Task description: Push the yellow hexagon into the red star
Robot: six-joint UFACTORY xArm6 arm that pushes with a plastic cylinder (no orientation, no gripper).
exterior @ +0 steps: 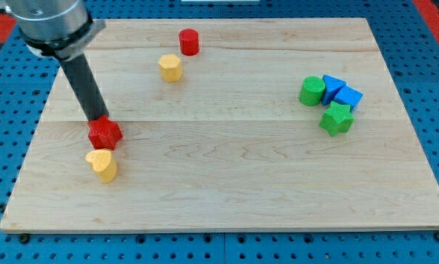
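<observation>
The yellow hexagon [170,67] sits near the view's top of the wooden board [234,183], just below and left of a red cylinder [189,42]. Well apart, at the view's left, lies the red star [104,134], with a yellow heart [102,164] touching its lower edge. My tip [99,119] meets the star's upper side; the rod carries no claw, so there is no opening to report. At right cluster 2 green blocks [313,91] [336,118] and 2 blue blocks [333,84] [349,96].
</observation>
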